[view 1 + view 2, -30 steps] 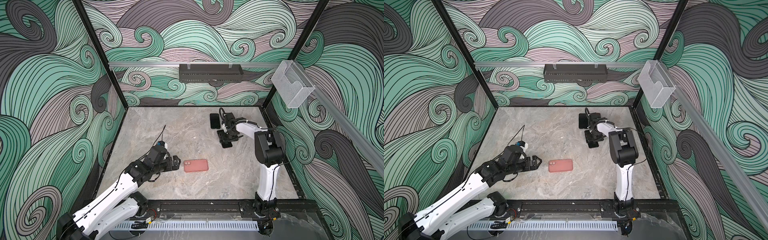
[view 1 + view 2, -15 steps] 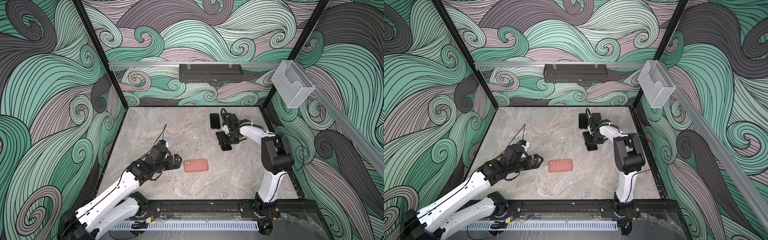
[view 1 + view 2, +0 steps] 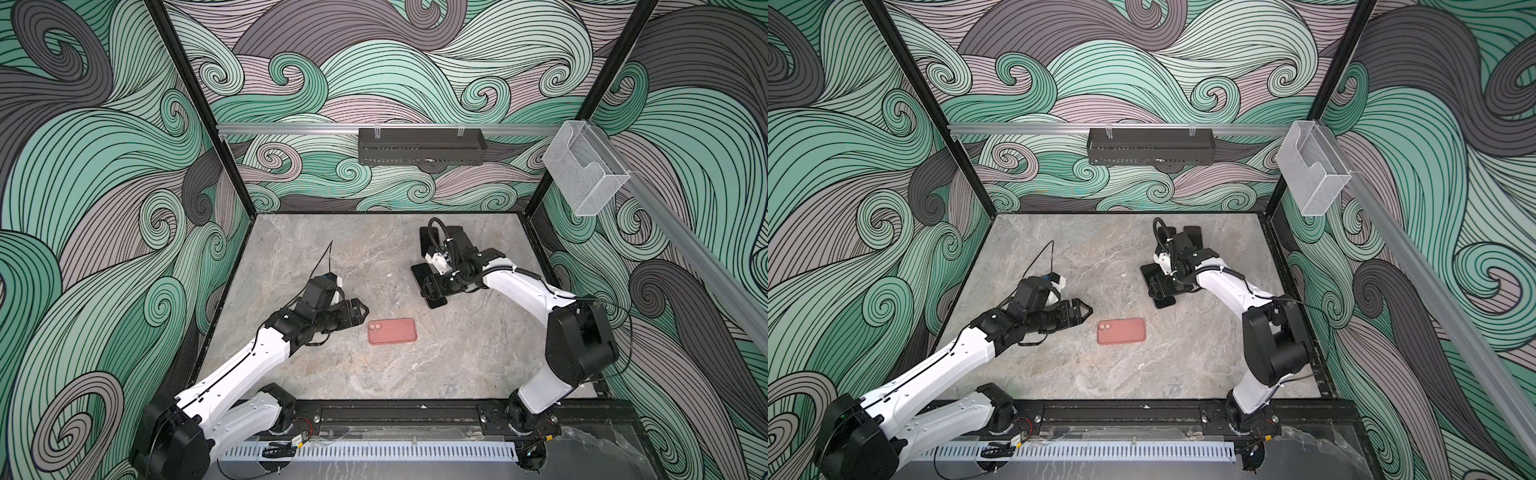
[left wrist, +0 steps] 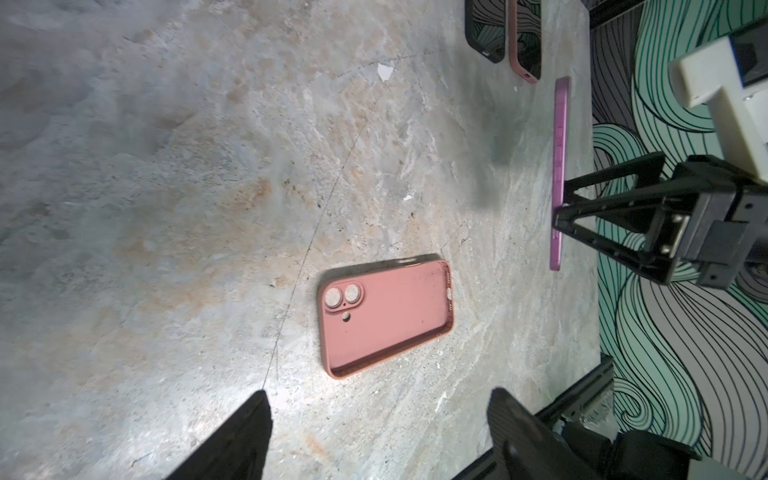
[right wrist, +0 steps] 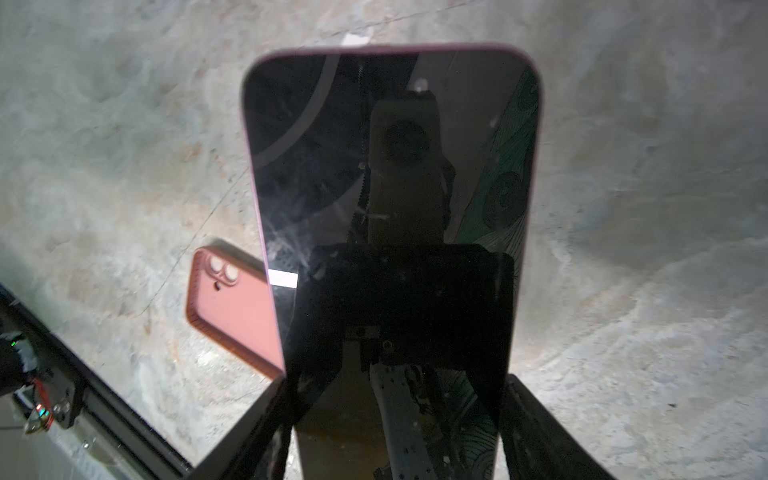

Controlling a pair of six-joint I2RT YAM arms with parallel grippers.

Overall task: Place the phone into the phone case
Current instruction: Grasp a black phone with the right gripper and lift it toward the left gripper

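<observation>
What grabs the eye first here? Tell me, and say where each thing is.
The right jaws clamp a dark-screened phone with a purple rim, right of centre in both top views. An empty salmon-pink phone case lies open side up near the middle of the marble table, with the left jaws open just beside it. Green wave wallpaper surrounds it all.

Tabletop (image 3: 332,374): stone-look slab, grey-beige marbling, mostly matt w/ faint sheen, fine scratches + specks. Phone case (image 4: 382,316): salmon, soft matt rubbery-looking finish, dust spots inside. Phone (image 5: 390,187): glossy black glass front, mirror-like, smudged; pinkish-purple rim. Left hand (image 4: 376,395) fingers (image 4: 241,440): matt black plastic. Left arm shell (image 3: 245,368): smooth white plastic, slight gloss. Wall box (image 3: 586,174): white wire mesh. Back rail (image 3: 291,128): bare silver metal. Wall tray (image 3: 419,145): matt black, perforated.
</observation>
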